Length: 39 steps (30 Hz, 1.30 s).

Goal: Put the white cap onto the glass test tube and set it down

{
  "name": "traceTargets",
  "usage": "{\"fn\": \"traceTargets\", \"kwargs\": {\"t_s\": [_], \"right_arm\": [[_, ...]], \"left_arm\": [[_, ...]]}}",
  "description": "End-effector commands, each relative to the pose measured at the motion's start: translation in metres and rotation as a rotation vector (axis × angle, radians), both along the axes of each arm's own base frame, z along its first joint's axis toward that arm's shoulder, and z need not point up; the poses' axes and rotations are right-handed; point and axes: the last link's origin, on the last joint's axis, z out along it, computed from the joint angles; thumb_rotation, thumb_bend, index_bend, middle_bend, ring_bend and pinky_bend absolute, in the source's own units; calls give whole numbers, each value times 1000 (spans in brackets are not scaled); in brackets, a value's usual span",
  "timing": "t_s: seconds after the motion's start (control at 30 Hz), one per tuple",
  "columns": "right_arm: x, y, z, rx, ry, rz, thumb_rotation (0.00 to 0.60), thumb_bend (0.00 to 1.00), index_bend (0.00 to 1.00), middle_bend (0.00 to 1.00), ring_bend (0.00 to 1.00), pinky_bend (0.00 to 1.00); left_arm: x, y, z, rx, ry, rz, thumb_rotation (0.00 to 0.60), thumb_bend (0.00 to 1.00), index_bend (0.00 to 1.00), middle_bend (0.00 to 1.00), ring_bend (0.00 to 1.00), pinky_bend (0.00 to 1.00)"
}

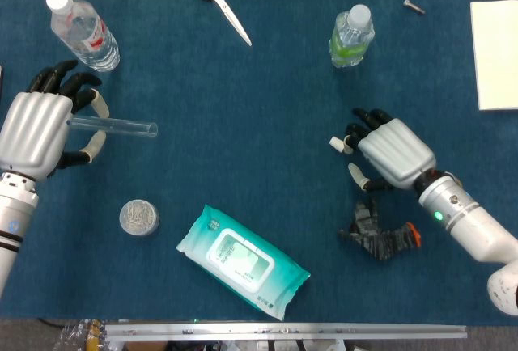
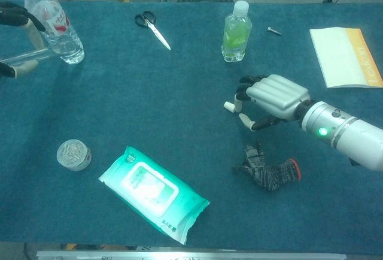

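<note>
While the left hand [image 1: 36, 128] holds it, the glass test tube [image 1: 121, 126] looks empty.

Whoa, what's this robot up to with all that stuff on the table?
It is trying to cap a test tube. Its left hand holds the glass test tube level above the table, open end pointing toward the middle. Its right hand sits far across the blue table, fingertips at the small white cap; whether it grips the cap is hard to tell. Tube and cap are far apart.

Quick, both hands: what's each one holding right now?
Left hand: holding the glass test tube, clear of the table.
Right hand: fingers at the white cap; whether it is held cannot be told.
</note>
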Motion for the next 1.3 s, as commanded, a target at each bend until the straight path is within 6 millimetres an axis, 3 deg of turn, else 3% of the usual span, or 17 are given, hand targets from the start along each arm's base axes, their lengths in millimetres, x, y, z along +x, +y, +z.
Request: {"fn": "traceTargets", "kwargs": {"t_s": [0.03,0.87,1.3], "right_arm": [[1,-1,-2,-4,0,2,286,508,373,260,76,165],[17,-15,-6,-41,-51,2,285,509,373,260,77,165],[24,-16,4,-54,-93,3,286,509,373,260,77,165]], "left_arm": [[-1,0,0,0,-1,1,600,341,531,253,106,135],[-3,0,-2,-9,-5,6,600,340,531,253,106,135],[-1,1,-2,-10,-8,-2,600,341,531,252,106,135]]}}
